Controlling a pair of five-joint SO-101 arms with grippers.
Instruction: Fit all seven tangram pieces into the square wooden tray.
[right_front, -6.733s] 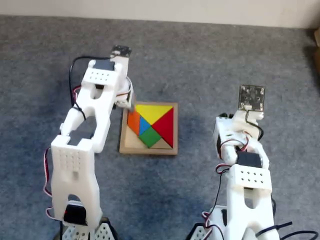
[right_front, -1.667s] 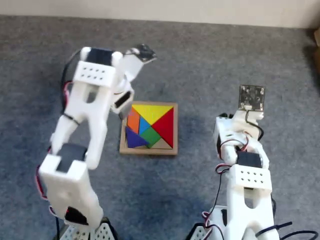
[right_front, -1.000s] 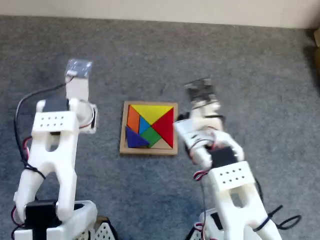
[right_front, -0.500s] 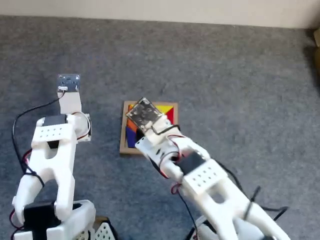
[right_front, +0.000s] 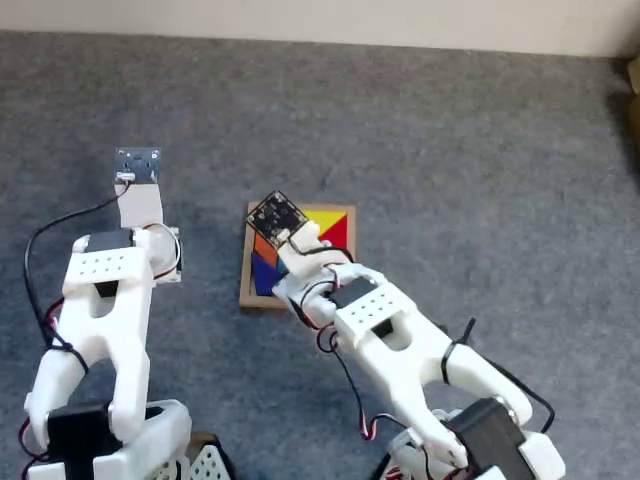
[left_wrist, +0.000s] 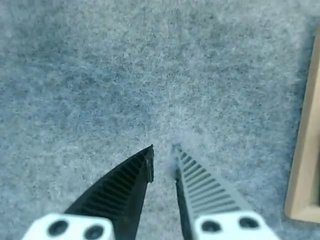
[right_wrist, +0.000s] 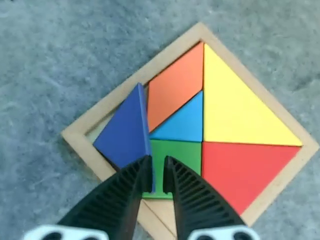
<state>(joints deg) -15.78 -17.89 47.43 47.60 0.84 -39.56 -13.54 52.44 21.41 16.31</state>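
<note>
The grey carpeted surface carries the square wooden tray at centre. The right pincer hangs directly over it, barely parted and empty. The left pincer, likewise barely parted and empty, sits beside the tray, so the right arm is nearer. The blue triangle lies just ahead of the right pincer, its long edge in line with the gap. Whether it sits flat is unclear. The pincer hides the bare wood corner beside the green square.
</note>
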